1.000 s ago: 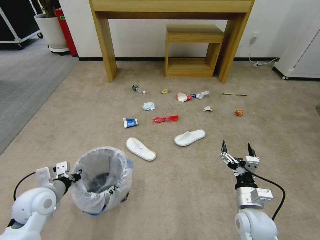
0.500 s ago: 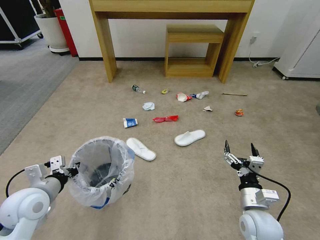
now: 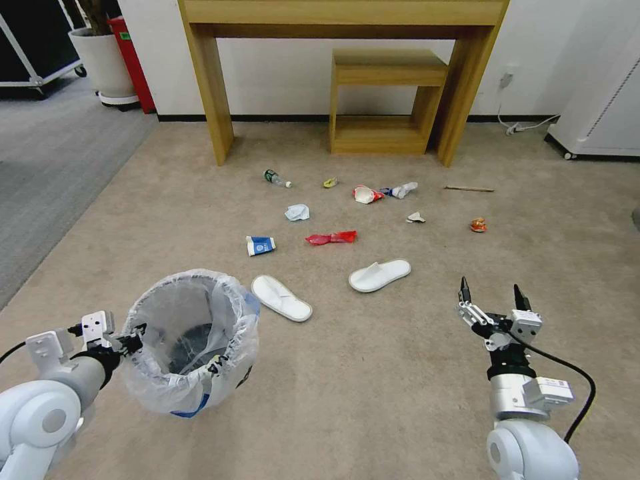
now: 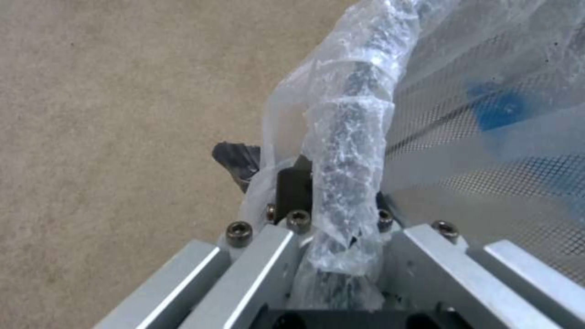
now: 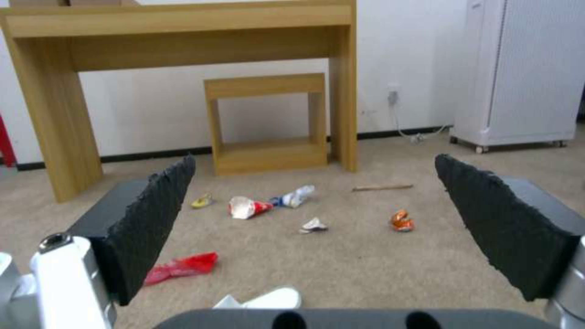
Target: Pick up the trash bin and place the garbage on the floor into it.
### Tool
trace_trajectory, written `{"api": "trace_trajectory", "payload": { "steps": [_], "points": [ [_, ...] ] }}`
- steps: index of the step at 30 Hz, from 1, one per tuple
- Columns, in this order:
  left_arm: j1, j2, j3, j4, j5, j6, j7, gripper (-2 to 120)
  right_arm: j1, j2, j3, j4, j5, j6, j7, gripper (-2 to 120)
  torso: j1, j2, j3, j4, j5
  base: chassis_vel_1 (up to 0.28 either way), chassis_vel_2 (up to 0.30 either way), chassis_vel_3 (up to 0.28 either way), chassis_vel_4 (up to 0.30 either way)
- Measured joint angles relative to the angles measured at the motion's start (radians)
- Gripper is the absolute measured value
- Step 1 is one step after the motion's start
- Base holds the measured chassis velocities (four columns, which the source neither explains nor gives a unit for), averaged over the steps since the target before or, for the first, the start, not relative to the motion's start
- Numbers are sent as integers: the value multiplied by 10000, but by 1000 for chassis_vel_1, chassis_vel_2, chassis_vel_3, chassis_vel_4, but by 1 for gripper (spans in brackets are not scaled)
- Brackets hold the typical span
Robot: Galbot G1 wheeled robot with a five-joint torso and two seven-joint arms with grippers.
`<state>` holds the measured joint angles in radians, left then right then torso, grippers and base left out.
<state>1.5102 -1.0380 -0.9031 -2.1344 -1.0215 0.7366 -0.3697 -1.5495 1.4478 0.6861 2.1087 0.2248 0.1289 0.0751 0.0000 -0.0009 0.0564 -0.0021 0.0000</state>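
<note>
**Trash bin gripped at the rim, litter spread over the carpet**

In the head view, the trash bin (image 3: 190, 343) is seen at the lower left, tilted toward the robot, its rim wrapped in a translucent bag with blue print. The left gripper (image 3: 130, 338) is clenched on the bin's near-left rim. Whether the bin's base touches the floor (image 3: 373, 373) cannot be told. The right gripper (image 3: 493, 300) is held over bare carpet at the lower right, its fingers spread wide and nothing between them. Beyond the bin, two white slippers are laid out: one slipper (image 3: 281, 298) just beside the bin, the other slipper (image 3: 379, 275) farther right. Behind them are seen a paper cup (image 3: 260, 245), a red wrapper (image 3: 331, 237), crumpled paper (image 3: 297, 212), a small bottle (image 3: 277, 178), a wooden stick (image 3: 469, 189) and a crushed can (image 3: 478, 225), all well apart from the bin. A wooden desk (image 3: 207, 80) stands against the wall.

In the left wrist view, the bag-wrapped rim (image 4: 347, 151) is pinched between the left gripper's fingers (image 4: 292, 183), with carpet beside it.

In the right wrist view, the two dark pads (image 5: 152, 219) are set far apart; between them, farther off, the red wrapper (image 5: 180, 267), the crushed can (image 5: 402, 220) and the stick (image 5: 383, 187) are seen on the carpet.
</note>
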Motion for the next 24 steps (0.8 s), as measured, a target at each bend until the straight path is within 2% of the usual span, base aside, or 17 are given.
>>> {"api": "trace_trajectory", "payload": {
  "steps": [24],
  "points": [
    [-206,-110,82,501,89,-14,118,1,-104,161,109,39,-301,206,-161,100,0,0,0,0,0,0,0,0,0]
  ]
}}
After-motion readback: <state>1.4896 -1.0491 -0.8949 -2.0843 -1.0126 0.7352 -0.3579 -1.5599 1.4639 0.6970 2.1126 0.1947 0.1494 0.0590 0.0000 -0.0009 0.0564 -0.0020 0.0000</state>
